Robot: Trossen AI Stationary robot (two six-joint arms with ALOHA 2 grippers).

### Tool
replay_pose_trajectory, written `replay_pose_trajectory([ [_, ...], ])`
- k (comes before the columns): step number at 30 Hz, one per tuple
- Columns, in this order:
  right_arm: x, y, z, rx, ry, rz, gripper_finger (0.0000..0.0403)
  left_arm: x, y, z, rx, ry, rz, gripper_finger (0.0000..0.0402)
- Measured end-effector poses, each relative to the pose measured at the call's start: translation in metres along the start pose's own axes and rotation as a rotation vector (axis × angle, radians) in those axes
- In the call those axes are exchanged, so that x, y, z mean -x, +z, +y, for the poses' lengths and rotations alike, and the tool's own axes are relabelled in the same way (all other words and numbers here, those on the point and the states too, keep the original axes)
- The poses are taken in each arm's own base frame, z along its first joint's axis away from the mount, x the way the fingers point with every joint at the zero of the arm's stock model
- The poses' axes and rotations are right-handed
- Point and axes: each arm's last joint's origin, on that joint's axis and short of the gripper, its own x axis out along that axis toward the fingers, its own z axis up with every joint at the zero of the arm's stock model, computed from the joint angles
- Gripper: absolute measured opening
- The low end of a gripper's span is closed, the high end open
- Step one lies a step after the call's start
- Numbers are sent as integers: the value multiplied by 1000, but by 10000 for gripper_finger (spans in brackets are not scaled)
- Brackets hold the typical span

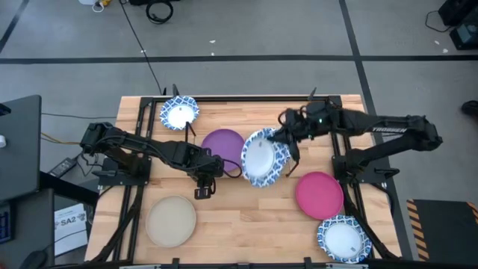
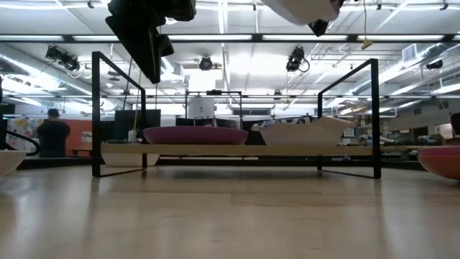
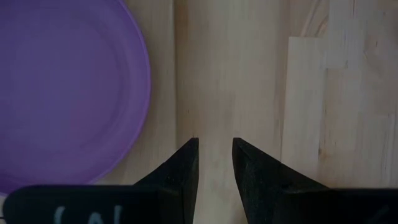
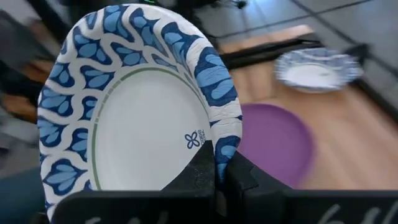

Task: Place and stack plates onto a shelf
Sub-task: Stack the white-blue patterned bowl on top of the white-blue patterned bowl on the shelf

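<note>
The right gripper (image 4: pixel 214 171) has a blue-and-white plate (image 1: pixel 263 156) pinched by its rim between its fingers, lifted and tilted above the middle of the shelf (image 2: pixel 237 150), next to the purple plate (image 1: pixel 223 146) that already lies on the board. One more blue-and-white plate (image 1: pixel 179 113) sits on the shelf to the right of the purple one, so by my count two are placed and a third is on its way in.

The left gripper (image 3: pixel 214 163) hangs just beside the purple plate, fingers only a narrow gap apart and holding nothing.

Still waiting on the counter (image 1: pixel 246 220): a beige plate (image 1: pixel 171 220) at the near left, a magenta plate (image 1: pixel 319 194) to the right, and two more blue-and-white plates (image 1: pixel 343 239) at the near right and far left corners. I would say the job is not quite half done, and nothing is stacked yet.
</note>
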Motion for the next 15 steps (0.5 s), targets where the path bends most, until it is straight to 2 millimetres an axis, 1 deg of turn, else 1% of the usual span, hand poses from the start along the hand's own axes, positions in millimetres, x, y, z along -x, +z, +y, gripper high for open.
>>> replay_pose_trajectory([
  [3, 7, 8, -13, 18, -67, 36, 9, 0, 0, 0, 0, 0, 0, 102],
  [6, 9, 13, -27, 32, -127, 57, 9, 0, 0, 0, 0, 0, 0, 102],
  [10, 5, 12, -47, 48, -193, 85, 9, 0, 0, 0, 0, 0, 0, 102],
  [15, -4, 4, -68, 33, -248, 176, 10, 0, 0, 0, 0, 0, 0, 102],
])
